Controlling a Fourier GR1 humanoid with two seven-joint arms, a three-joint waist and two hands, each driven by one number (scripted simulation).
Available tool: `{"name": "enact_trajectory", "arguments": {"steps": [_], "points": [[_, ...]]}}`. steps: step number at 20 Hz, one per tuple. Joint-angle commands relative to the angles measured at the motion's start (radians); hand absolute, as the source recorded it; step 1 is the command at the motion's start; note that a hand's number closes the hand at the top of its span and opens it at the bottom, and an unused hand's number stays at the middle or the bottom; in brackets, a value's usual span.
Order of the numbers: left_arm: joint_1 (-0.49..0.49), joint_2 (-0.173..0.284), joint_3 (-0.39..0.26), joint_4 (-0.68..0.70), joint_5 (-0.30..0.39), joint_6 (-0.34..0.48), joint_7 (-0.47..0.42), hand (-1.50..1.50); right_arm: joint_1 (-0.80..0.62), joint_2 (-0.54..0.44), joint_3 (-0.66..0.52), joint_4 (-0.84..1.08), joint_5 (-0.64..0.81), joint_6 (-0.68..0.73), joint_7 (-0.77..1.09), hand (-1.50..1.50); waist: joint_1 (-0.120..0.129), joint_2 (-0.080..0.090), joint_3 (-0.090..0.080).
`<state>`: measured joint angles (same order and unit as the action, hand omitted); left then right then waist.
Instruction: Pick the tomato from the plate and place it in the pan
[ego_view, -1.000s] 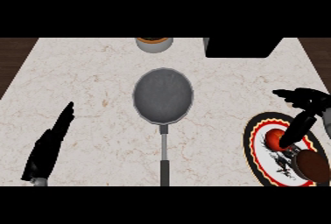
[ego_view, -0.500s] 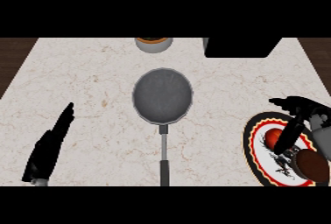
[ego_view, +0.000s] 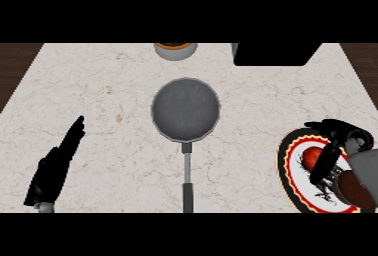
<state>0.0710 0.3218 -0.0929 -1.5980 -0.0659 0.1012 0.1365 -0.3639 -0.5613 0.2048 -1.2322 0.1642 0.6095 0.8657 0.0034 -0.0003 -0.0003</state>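
Right hand (ego_view: 336, 145) hangs over the plate (ego_view: 291, 170) at the desk's right edge, its black fingers curled down beside the tomato (ego_view: 314, 157), which sits on the plate's inner face; whether the fingers actually grasp the tomato I cannot tell, since they cover part of it. A brown rounded thing (ego_view: 353, 187) lies on the plate nearer the lower edge, just beside the tomato (partly under the grey forearm). The left hand (ego_view: 59, 160) rests at the left of the desk (ego_view: 103, 90), released, fingers straight and pointing up and away. The pan (ego_view: 185, 110) lies in the middle of the desk, well apart from the plate, with bare marble between them and nothing standing in the path. Its bowl is at the far end and its handle (ego_view: 187, 185) runs straight back toward the lower edge, so its long axis goes from far to near. At the far edge a small bowl (ego_view: 175, 50) with something orange inside sits beyond the pan, and a black box (ego_view: 273, 52) stands to its right. The tomato, being round, shows no clear direction. Compared with half a second ago, the right hand has come lower and further in over the plate, closer to the tomato; the pan, the plate and the left hand are where they were.
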Motion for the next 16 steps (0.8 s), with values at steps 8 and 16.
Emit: {"name": "enact_trajectory", "arguments": {"steps": [8, 16], "points": [[-0.051, -0.066, 0.042, 0.075, -0.066, -0.033, -0.025, 0.0, 0.009, 0.059, -0.084, 0.062, 0.144, 0.048, -0.046, -1.5, -0.002, 0.0, 0.0], [0.006, -0.051, 0.086, 0.005, -0.063, -0.081, -0.01, 0.0, 0.084, 0.12, -0.103, 0.058, 0.232, -0.054, -0.183, 1.5, -0.001, 0.0, 0.0]]}}
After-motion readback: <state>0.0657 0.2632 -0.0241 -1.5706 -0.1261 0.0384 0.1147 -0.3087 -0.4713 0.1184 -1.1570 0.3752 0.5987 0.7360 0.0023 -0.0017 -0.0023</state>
